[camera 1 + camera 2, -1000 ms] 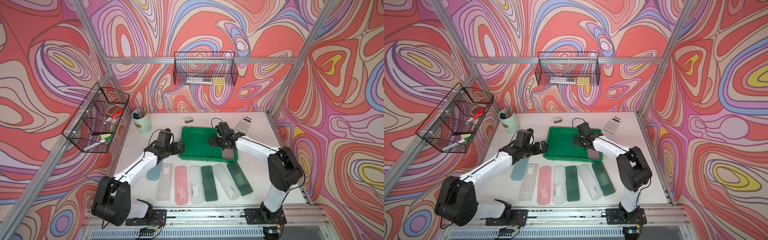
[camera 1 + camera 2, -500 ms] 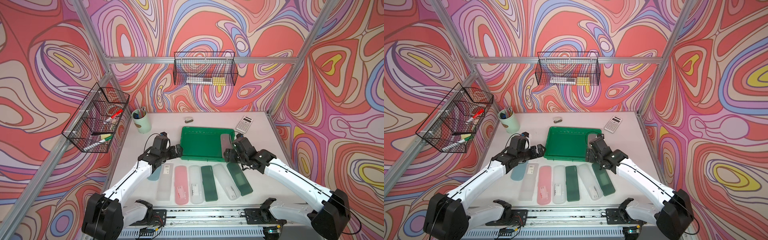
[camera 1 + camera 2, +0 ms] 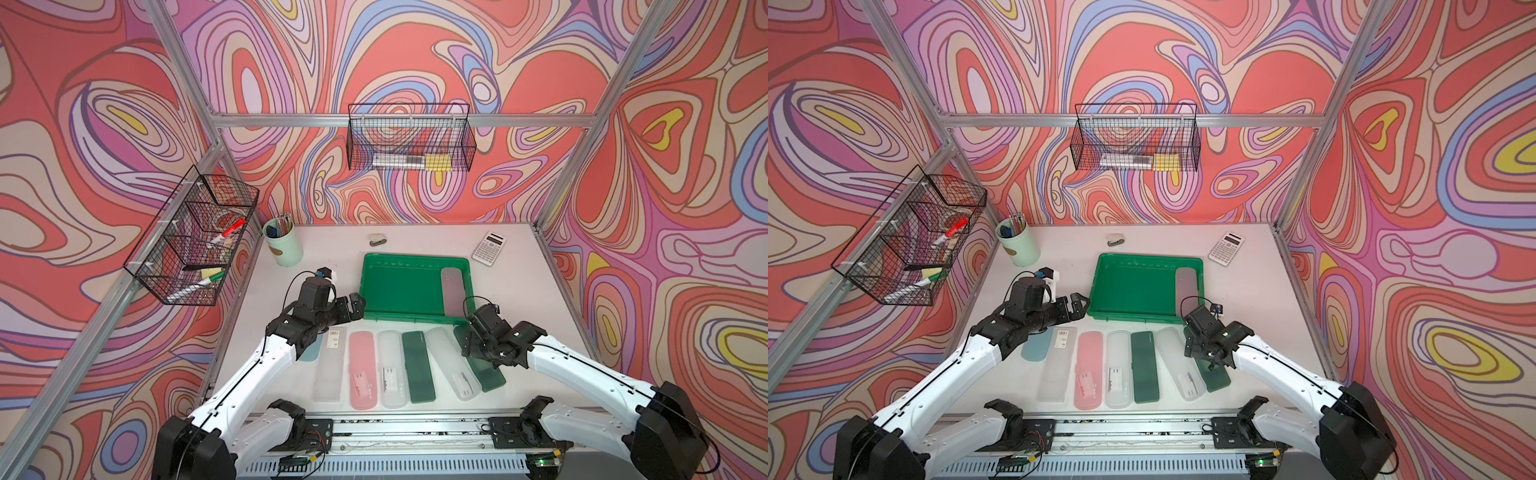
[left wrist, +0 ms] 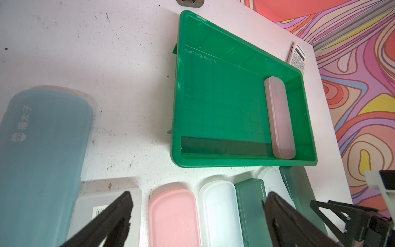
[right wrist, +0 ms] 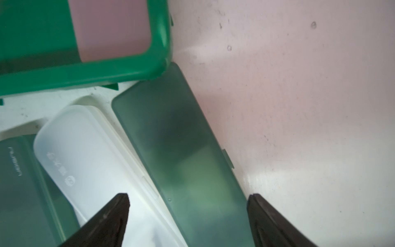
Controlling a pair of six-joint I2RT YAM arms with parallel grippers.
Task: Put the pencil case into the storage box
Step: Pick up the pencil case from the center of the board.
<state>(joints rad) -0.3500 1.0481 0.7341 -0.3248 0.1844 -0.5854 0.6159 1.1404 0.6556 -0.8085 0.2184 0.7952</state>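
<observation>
The storage box (image 3: 399,286) is a bright green tray, seen in both top views (image 3: 1133,286) and the left wrist view (image 4: 213,107). A mauve pencil case (image 3: 452,291) lies flat along its right wall (image 4: 279,117). Several more pencil cases lie in a row in front of the tray, among them a pink one (image 3: 362,370) and a translucent green one (image 3: 484,374) at the right end. My right gripper (image 3: 471,347) hangs open over that green case (image 5: 181,149), which shows between its jaws (image 5: 188,213). My left gripper (image 3: 355,306) is open and empty at the tray's left front corner (image 4: 197,213).
A calculator (image 3: 489,248) lies at the back right. A pale green cup of pens (image 3: 283,245) stands at the back left, and a small clip (image 3: 377,240) lies behind the tray. Black wire baskets hang on the left wall (image 3: 191,241) and the back wall (image 3: 409,139).
My right gripper has left the mauve case in the tray, drawn back toward the front and opened wider above the green case. My left arm has pulled back a little.
</observation>
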